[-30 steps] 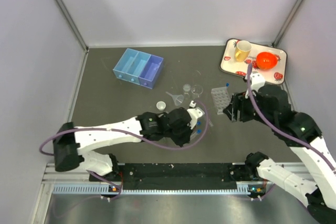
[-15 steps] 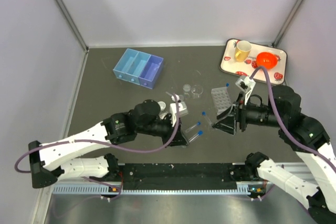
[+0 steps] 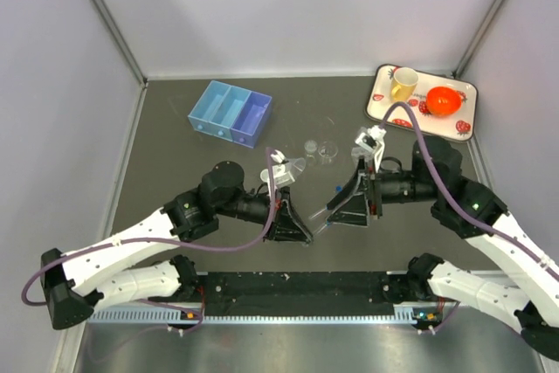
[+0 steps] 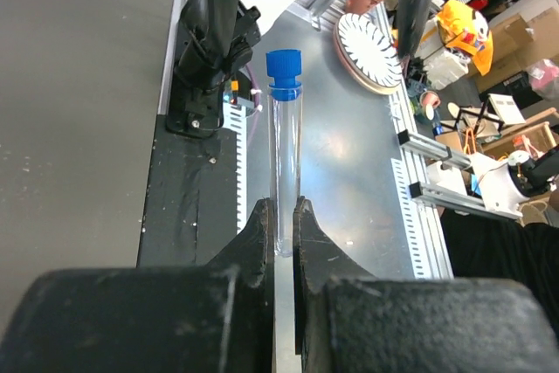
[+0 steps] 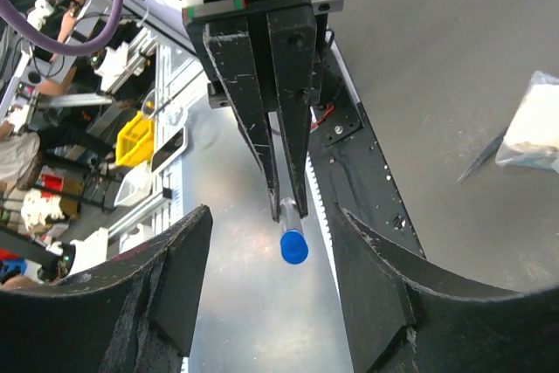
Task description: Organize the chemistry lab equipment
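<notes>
**Clear tube with a blue cap clamped in the left gripper, level with the spread right gripper**

Top view: the tube [image 3: 319, 225] is held above the table [image 3: 175, 172], between the left gripper [image 3: 306, 235] and the right gripper [image 3: 332, 215]. A yellow mug [image 3: 403, 85] and an orange bowl [image 3: 444, 100] are carried by the strawberry tray [image 3: 381, 111].
Left wrist: the tube's bare end is pinched between closed fingers, its blue cap [image 4: 284, 72] pointing away.
Right wrist: the fingers are set apart and the cap is seen between them. A bag of white material [image 5: 533, 133] is seen on the table.

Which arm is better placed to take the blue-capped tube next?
Right, probably. The left pincer is shut on the tube at its clear end. That leaves the blue cap free and pointing toward the right pincer, which is open and lined up facing it.
</notes>
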`<state>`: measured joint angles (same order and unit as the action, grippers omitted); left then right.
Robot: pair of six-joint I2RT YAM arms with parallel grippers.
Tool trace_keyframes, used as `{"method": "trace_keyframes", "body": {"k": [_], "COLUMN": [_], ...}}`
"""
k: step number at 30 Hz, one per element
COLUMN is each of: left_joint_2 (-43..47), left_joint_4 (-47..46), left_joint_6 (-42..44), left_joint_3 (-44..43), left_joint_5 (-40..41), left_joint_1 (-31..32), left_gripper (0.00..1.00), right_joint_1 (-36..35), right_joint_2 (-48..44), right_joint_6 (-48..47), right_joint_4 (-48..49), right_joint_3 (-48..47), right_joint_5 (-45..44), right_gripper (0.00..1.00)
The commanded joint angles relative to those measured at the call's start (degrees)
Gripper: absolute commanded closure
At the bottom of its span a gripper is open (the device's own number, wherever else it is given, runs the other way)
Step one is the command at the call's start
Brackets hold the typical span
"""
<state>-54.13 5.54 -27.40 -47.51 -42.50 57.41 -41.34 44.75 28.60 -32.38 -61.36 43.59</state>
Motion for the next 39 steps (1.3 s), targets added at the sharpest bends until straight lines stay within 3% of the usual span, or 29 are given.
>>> {"method": "trace_keyframes", "body": {"k": [1, 7, 19, 24, 29, 30, 31, 32, 34, 35, 36, 39], "left_joint_2": [1.6, 2.3, 2.8, 2.8, 2.5, 2.4, 2.4, 2.4, 2.5, 2.8, 2.9, 3.7], "left_joint_4": [-7.3, -7.6, -8.1, -8.4, -8.6, -8.4, -7.5, -6.5, -3.4, -2.8, -2.0, 2.3], "left_joint_6": [-1.4, -1.7, -2.2, -2.4, -2.6, -2.6, -2.3, -2.0, -0.6, -0.5, 0.3, 2.3], "left_joint_3": [-0.4, -0.7, 0.1, 0.5, 0.7, 0.6, 0.6, 0.4, 0.1, 0.1, 0.0, -0.7], "left_joint_5": [-4.4, -5.7, -6.3, -6.3, -6.2, -6.0, -5.4, -4.4, -1.6, -0.8, 0.0, 5.1], "left_joint_1": [-1.0, -2.1, -3.6, -4.4, -4.7, -4.7, -4.8, -4.8, -4.7, -4.8, -4.8, -4.7], "left_gripper": [1.0, 1.0, 1.0, 1.0, 1.0, 0.96, 0.85, 0.53, 0.32, 0.09, 0.01, 0.01], "right_joint_1": [-4.6, -7.7, -10.5, -11.7, -11.9, -11.9, -11.9, -11.9, -11.9, -11.9, -11.9, -11.9], "right_joint_2": [1.7, 2.8, 3.1, 3.3, 3.5, 3.7, 3.7, 3.8, 3.9, 4.0, 4.3, 5.3], "right_joint_6": [0.8, 0.5, 0.9, 1.0, 1.2, 1.0, 1.0, 0.8, 0.5, -0.3, -0.7, -2.1], "right_joint_4": [5.5, 5.8, 6.0, 6.0, 5.8, 5.6, 5.2, 5.0, 4.3, 3.0, 2.1, -1.9], "right_joint_3": [-0.1, 0.6, 0.4, 0.3, 0.1, 0.1, 0.0, -0.2, -0.6, -0.9, -1.3, -3.0], "right_joint_5": [-2.6, -6.1, -8.5, -9.4, -10.6, -11.0, -11.7, -12.0, -14.2, -15.6, -17.1, -25.9], "right_gripper": [0.43, 0.44, 0.67, 0.73, 0.99, 1.0, 1.0, 1.0, 1.0, 1.0, 1.0, 1.0]}}
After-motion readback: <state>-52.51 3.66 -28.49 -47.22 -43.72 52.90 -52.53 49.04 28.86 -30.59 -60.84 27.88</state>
